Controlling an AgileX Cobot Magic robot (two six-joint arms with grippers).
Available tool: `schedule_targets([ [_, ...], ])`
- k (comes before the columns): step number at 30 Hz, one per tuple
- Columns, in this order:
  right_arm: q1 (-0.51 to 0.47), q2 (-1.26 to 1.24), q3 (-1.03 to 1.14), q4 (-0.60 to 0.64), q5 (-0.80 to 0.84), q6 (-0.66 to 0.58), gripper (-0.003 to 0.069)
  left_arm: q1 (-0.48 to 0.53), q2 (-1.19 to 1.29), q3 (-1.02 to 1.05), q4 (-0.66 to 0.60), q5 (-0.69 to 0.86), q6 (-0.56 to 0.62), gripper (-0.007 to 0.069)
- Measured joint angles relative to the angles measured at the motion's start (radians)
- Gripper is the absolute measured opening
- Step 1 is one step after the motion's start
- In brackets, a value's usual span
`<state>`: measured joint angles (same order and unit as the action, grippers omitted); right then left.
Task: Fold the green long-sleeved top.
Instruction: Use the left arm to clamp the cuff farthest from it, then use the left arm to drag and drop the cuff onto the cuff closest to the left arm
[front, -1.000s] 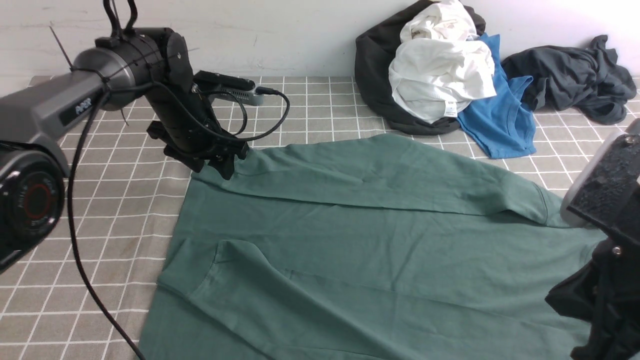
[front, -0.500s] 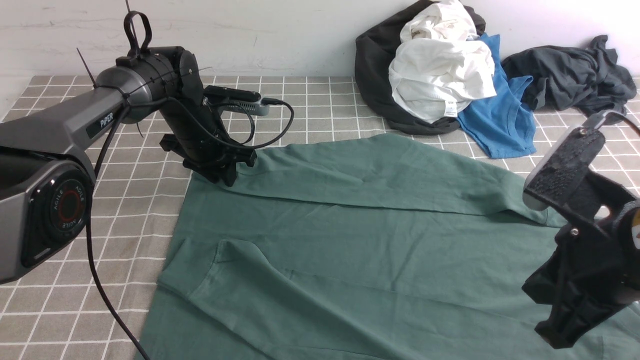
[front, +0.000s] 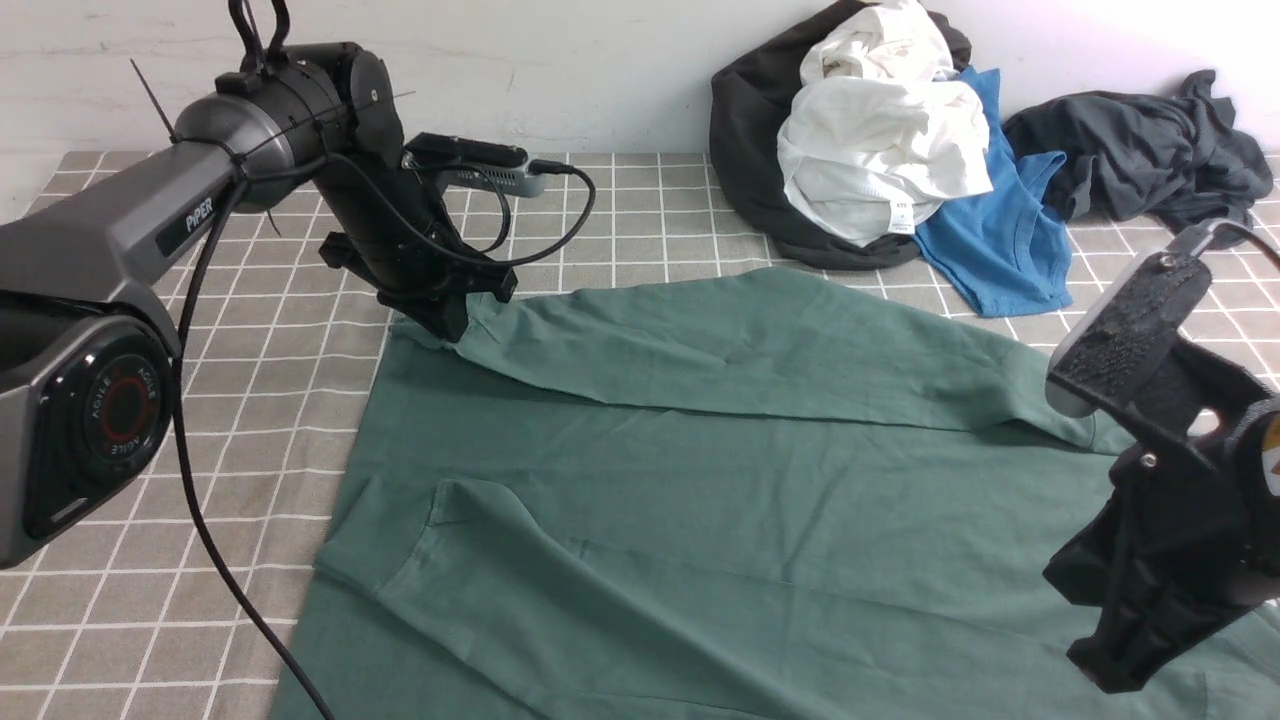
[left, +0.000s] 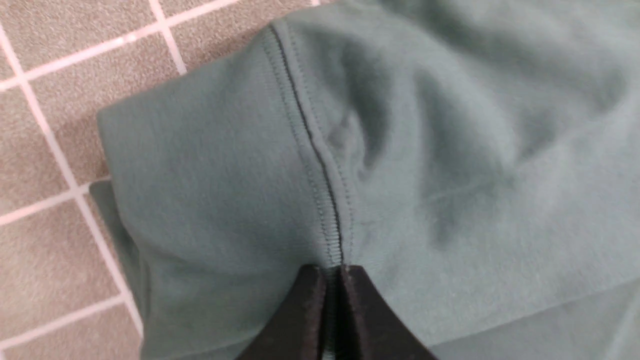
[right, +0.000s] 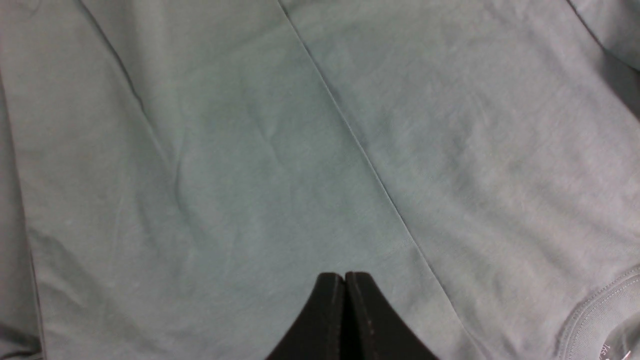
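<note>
A: Where is the green long-sleeved top (front: 720, 470)?

B: It lies spread flat on the checked cloth (front: 250, 400), filling the near middle of the table. One sleeve (front: 760, 350) lies folded across the body, its cuff (left: 200, 165) at the top's far left corner

A: And the grippers?

B: The left gripper (left: 334, 280) is pressed together on that cuff, pinching the cloth right at the stitched seam. The right gripper (right: 344, 285) is also pressed together but grips nothing; it hangs over the body of the top, near the ribbed collar (right: 600, 315)

A: So which step is this?

B: I judge it to be the sleeve fold: the cuff is caught and ready to be carried. The next move calls for a lift just clear of the body, then a lay-down that keeps the sleeve straight and inside the top's outline, without dragging the layer underneath

A: Any writing?

B: "PiPER" reads on the left arm (front: 203, 213), and "AGILE" curves round its red joint ring (front: 110, 420). The white garment (front: 880, 140) in the far pile, resting partly on the blue T-shirt (front: 1000, 240), has a tag (front: 902, 215) with print too small to read. A scrap of white lettering (right: 615, 350) shows beside the collar, cut off and illegible
</note>
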<state>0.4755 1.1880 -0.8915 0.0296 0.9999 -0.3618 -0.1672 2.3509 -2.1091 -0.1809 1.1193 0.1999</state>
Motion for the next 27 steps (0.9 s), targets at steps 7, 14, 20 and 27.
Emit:
schedule_targets([
  [7, 0.000, 0.000, -0.009, -0.023, -0.013, 0.010, -0.0015, -0.030, -0.134, 0.079, 0.000, 0.091, -0.007, 0.0003],
  [14, 0.000, 0.000, -0.051, -0.023, 0.033, 0.051, -0.0015, -0.036, -0.435, 0.458, -0.001, 0.090, -0.007, 0.0003],
  [20, 0.000, -0.029, -0.052, -0.003, 0.036, 0.064, -0.0015, -0.098, -0.722, 0.920, -0.004, -0.035, -0.016, 0.0003],
  [27, 0.000, -0.043, -0.052, 0.050, 0.038, 0.064, -0.0015, -0.210, -0.821, 1.238, -0.014, -0.271, -0.033, 0.0003],
])
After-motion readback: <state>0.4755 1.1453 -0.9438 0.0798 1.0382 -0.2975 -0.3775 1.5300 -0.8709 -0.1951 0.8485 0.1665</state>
